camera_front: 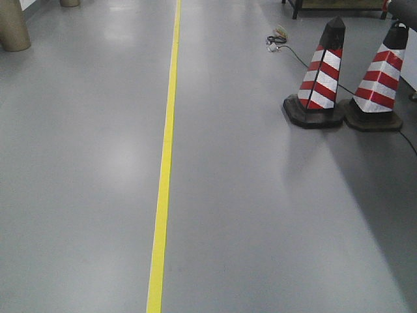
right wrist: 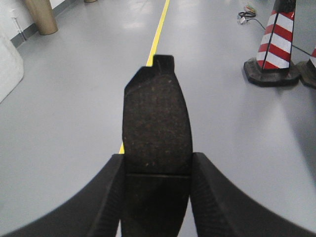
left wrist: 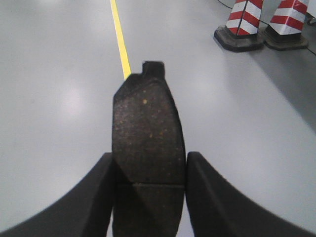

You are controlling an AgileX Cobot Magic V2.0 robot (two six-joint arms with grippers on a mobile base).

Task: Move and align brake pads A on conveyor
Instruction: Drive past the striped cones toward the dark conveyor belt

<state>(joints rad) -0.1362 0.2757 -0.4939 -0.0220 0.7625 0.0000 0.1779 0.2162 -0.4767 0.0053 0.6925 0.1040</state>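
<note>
In the left wrist view my left gripper (left wrist: pixel 149 170) is shut on a dark grey brake pad (left wrist: pixel 146 133), its end tab pointing away and its groove lying between the fingers. My right gripper (right wrist: pixel 158 168) in the right wrist view is likewise shut on a second brake pad (right wrist: pixel 157 121), tab forward, groove across at finger level. Both pads hang above the grey floor. The conveyor is out of view. Neither gripper appears in the front view.
A yellow floor line (camera_front: pixel 164 169) runs straight ahead over the grey floor. Two red-and-white striped cones (camera_front: pixel 320 75) (camera_front: pixel 382 75) stand at the right with a black cable (camera_front: pixel 293 55) behind them. A tan pillar (camera_front: pixel 12 26) stands at the far left.
</note>
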